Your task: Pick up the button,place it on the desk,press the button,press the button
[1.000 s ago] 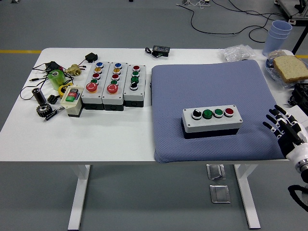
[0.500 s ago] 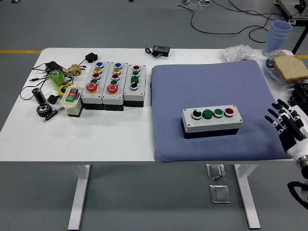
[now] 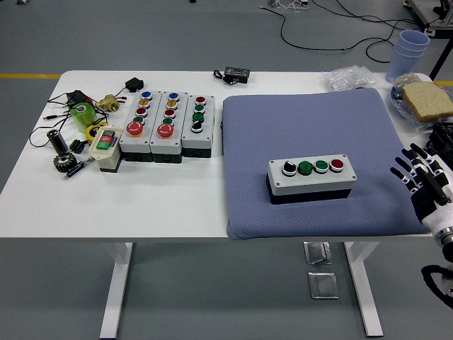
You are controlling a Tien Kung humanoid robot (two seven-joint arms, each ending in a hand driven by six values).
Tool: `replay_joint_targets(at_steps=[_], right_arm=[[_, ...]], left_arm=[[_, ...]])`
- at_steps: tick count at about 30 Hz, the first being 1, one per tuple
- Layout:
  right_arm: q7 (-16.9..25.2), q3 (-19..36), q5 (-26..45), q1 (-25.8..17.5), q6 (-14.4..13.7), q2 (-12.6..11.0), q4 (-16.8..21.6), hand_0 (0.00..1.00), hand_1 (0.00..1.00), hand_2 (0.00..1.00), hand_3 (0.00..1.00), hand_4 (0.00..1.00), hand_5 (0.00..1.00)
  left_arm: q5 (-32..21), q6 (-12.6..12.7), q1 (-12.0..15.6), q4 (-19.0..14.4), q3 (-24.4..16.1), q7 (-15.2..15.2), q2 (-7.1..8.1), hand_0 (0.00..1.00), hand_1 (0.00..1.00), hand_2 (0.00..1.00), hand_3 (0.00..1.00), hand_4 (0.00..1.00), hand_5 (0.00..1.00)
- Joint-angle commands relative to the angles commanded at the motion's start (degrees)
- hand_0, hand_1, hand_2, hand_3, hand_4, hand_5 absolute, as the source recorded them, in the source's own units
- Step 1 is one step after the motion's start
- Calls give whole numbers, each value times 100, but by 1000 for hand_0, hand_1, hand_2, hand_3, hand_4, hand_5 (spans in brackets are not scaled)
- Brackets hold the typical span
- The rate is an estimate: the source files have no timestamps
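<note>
button box [image 3: 311, 179]: grey case, black base, black selector knob then two green and one red button, lying lower centre-right on blue mat [image 3: 304, 134] | right hand [image 3: 423, 183]: hovering at right edge, fingers spreading, grasping nothing, apart from box

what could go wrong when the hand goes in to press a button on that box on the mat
The buttons sit close together on the button box, so the right hand's spread fingers may hit two at once. The box rests on a soft blue mat and might slide or tip when pushed.
</note>
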Motion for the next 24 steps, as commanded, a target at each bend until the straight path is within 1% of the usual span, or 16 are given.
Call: replay_joint_targets(at_steps=[4, 15, 16, 24], right_arm=[[-3, -24, 138, -8, -7, 4, 17, 723, 670, 720, 688, 681, 248], [136, -15, 233, 0, -52, -5, 48, 709, 663, 711, 669, 679, 248], [146, -24, 244, 1, -59, 3, 43, 700, 659, 707, 651, 678, 245], [165, -38, 268, 15, -71, 11, 32, 698, 655, 708, 651, 673, 236]], left_arm=[[12, -5, -1, 0, 12, 1, 2, 666, 660, 671, 602, 353, 927], [70, -12, -9, 0, -11, 6, 15, 666, 660, 670, 600, 352, 925], [87, -15, -9, 0, -25, 10, 15, 666, 660, 670, 600, 350, 922], [106, -21, -11, 0, -29, 15, 17, 666, 660, 670, 601, 351, 921]])
